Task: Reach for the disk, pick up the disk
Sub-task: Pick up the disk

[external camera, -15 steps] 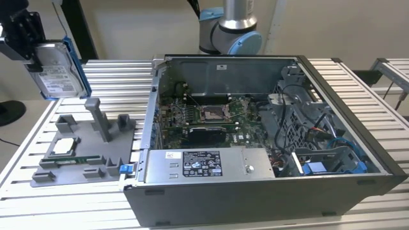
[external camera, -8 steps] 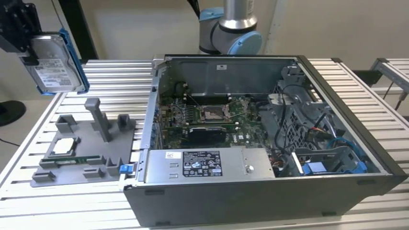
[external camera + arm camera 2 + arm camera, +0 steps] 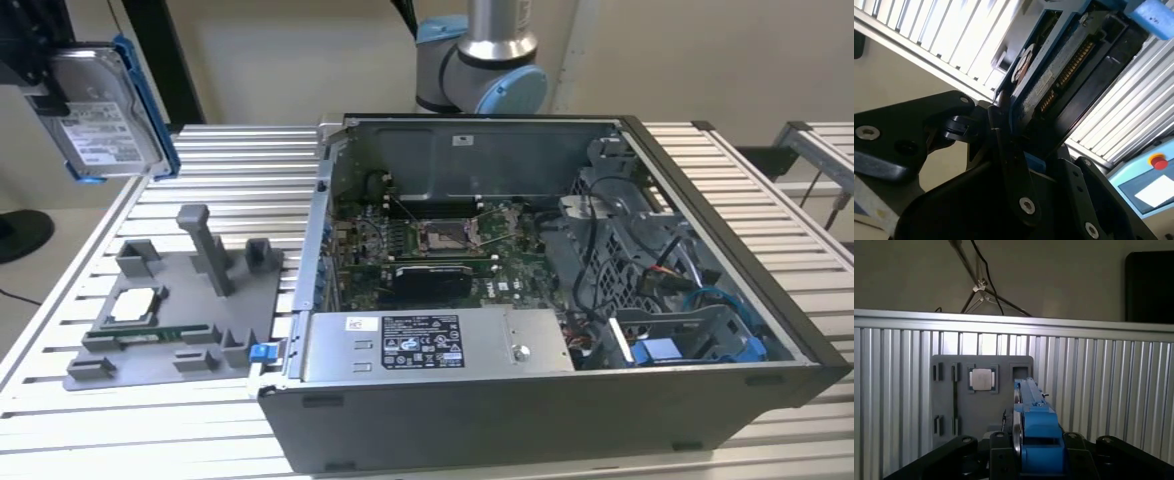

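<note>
End effector (image 3: 1036,455): clamped on the disk (image 3: 104,115).
Disk: in the air, upright, label showing, at the exterior view's upper left, above the tabletop (image 3: 80,215).
Tray (image 3: 180,335): grey, on the tabletop, holding a chip (image 3: 134,305).
Case (image 3: 534,400): open, beside the tray.

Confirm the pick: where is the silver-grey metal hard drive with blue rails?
High at the exterior view's left, the silver-grey hard drive hangs in the black gripper, above the grey plastic tray.
</note>
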`<state>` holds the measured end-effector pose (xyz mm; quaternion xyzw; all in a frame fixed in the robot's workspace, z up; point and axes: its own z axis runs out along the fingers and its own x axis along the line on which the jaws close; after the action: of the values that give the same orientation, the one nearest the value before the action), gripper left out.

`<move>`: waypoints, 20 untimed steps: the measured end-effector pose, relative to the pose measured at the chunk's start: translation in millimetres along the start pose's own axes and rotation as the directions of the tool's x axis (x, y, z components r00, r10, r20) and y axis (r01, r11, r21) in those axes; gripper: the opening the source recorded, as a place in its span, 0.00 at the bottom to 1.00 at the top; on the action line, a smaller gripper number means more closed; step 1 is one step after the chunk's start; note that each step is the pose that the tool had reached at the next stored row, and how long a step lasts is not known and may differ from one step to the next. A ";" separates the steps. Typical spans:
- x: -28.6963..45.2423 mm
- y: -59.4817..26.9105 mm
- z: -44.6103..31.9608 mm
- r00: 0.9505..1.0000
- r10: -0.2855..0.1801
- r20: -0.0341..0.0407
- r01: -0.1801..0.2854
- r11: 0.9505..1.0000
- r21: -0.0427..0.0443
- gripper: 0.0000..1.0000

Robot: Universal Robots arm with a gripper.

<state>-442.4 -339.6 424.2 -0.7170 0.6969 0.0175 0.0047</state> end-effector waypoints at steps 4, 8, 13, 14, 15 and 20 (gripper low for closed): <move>-0.3 0.2 -9.3 1.000 0.000 0.000 0.000 1.000 0.000 0.00; -0.6 0.3 -18.1 1.000 0.000 0.000 0.000 1.000 0.000 0.00; -0.9 0.5 -28.3 1.000 0.000 0.000 0.000 1.000 0.000 0.00; -1.0 0.6 -30.3 1.000 0.000 0.000 0.000 1.000 0.000 0.00; -1.0 0.6 -32.1 1.000 0.000 0.000 0.000 1.000 0.000 0.00; -1.3 0.7 -40.3 1.000 0.000 0.000 0.000 1.000 0.000 0.00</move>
<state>-442.4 -339.6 464.5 -0.7171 0.6967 0.0175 0.0046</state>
